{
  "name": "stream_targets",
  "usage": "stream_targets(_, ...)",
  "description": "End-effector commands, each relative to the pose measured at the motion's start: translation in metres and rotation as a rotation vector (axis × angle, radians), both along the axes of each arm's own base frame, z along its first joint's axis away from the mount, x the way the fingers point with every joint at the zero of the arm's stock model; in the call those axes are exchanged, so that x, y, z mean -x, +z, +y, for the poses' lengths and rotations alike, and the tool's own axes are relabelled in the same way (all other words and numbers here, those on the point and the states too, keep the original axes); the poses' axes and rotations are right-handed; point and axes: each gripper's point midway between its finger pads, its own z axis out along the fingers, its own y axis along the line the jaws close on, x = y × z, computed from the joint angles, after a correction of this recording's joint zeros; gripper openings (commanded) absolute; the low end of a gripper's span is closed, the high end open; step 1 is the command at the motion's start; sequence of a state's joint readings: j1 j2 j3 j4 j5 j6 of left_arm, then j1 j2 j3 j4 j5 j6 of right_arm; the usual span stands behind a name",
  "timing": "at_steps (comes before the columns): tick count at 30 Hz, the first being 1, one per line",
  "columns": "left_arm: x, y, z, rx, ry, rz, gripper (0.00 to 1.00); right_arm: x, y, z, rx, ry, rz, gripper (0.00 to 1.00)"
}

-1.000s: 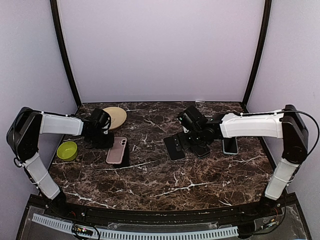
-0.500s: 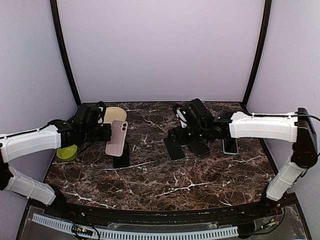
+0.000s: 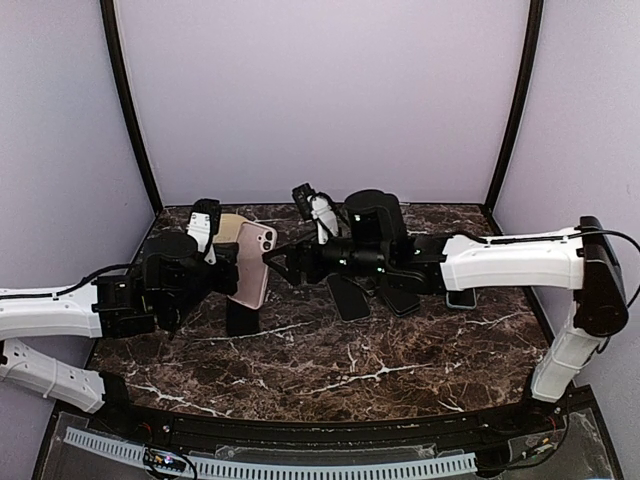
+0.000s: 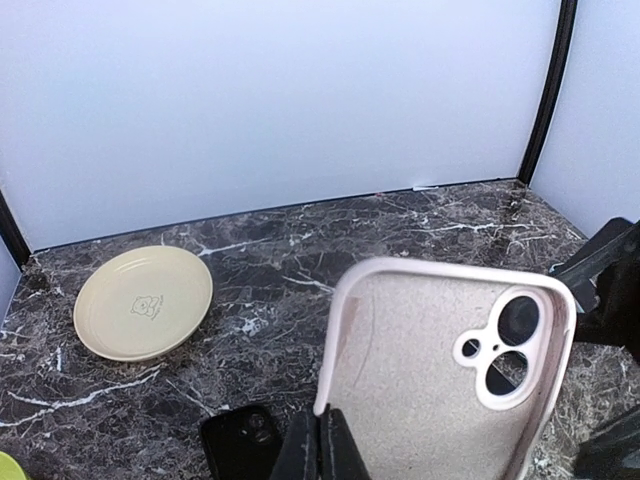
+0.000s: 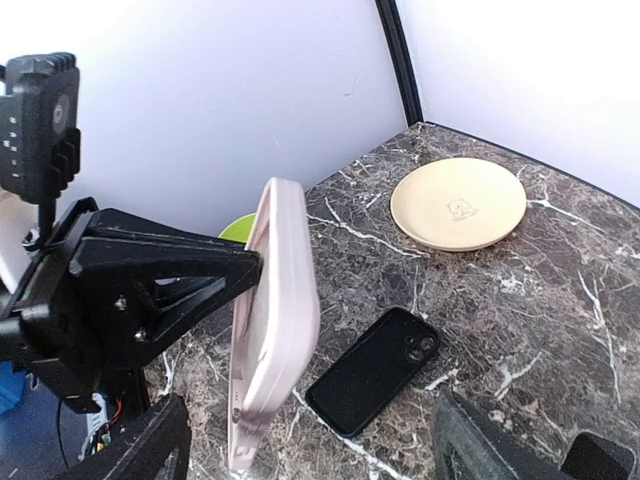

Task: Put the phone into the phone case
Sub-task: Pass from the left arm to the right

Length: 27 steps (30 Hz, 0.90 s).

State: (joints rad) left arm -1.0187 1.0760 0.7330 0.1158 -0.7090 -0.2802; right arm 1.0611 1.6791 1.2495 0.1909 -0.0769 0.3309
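Our left tool (image 4: 322,445) was clamped on the left edge of the pink phone case (image 4: 440,380). A second before, the case had lain on the surface (image 3: 330,350); now it stood lifted and upright, its hollow side toward the left wrist camera. Our right tool (image 3: 285,262), fingers apart and empty, had swung across to face it. The black phone (image 5: 375,370) still lay flat beneath, so we judged the insertion not yet begun.

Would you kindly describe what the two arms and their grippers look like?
The left arm and right arm have white shells with black joints. The left gripper and right gripper are black, with angular fingers and a white wrist mount. Thin black cables trail along each arm.
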Motion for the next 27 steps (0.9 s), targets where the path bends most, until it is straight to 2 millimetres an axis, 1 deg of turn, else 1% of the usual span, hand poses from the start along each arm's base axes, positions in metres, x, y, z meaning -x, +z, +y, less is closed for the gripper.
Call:
stream_targets(1, 0.003, 0.018, 0.009, 0.119, 0.034, -0.071, 0.0, -0.007, 0.014, 0.026, -0.099, 0.026, 0.032, 0.79)
stream_targets(2, 0.005, 0.016, 0.008, 0.129, 0.019, -0.067, 0.0, -0.006, 0.012, 0.029, -0.1, 0.035, 0.042, 0.75)
stream_targets(3, 0.007, 0.016, 0.007, 0.144, 0.009, -0.064, 0.0, -0.006, 0.01, 0.03, -0.106, 0.04, 0.05, 0.7)
stream_targets(7, 0.01, 0.01, 0.003, 0.141, -0.012, -0.041, 0.0, -0.002, 0.012, 0.032, -0.148, 0.063, 0.056, 0.34)
stream_targets(12, 0.015, 0.003, -0.005, 0.161, -0.068, -0.032, 0.0, 0.002, 0.011, 0.035, -0.121, 0.099, 0.045, 0.01)
stream_targets(15, 0.018, 0.002, -0.01, 0.178, -0.104, -0.035, 0.0, 0.001, 0.013, 0.027, -0.117, 0.091, 0.04, 0.0)
stream_targets(18, 0.021, 0.003, -0.014, 0.183, -0.141, -0.045, 0.0, 0.002, 0.014, 0.017, -0.106, 0.122, 0.057, 0.0)
stream_targets(19, 0.024, 0.002, -0.018, 0.185, -0.169, -0.042, 0.12, 0.005, 0.013, 0.012, -0.096, 0.146, 0.067, 0.0)
stream_targets(20, 0.027, 0.003, -0.02, 0.183, -0.194, -0.039, 0.32, 0.006, 0.011, 0.004, -0.08, 0.157, 0.077, 0.0)
stream_targets(21, 0.028, 0.003, -0.021, 0.181, -0.204, -0.036, 0.44, 0.007, 0.009, -0.006, -0.057, 0.163, 0.09, 0.0)
stream_targets(22, 0.029, 0.0, -0.02, 0.162, -0.208, -0.027, 0.61, 0.007, 0.004, -0.017, -0.025, 0.166, 0.107, 0.0)
stream_targets(23, 0.029, 0.0, -0.019, 0.15, -0.204, -0.026, 0.67, 0.008, -0.003, -0.029, 0.017, 0.166, 0.129, 0.0)
stream_targets(24, 0.027, -0.006, -0.013, 0.105, -0.176, -0.016, 0.74, 0.013, -0.017, -0.045, 0.086, 0.172, 0.18, 0.0)
stream_targets(25, 0.026, -0.004, -0.011, 0.089, -0.161, -0.017, 0.76, 0.018, -0.03, -0.058, 0.143, 0.177, 0.227, 0.0)
stream_targets(26, 0.024, -0.01, -0.005, 0.031, -0.137, -0.007, 0.79, 0.023, -0.045, -0.073, 0.202, 0.176, 0.28, 0.0)
stream_targets(27, 0.023, -0.008, -0.005, 0.014, -0.133, -0.01, 0.8, 0.03, -0.059, -0.086, 0.246, 0.18, 0.334, 0.0)
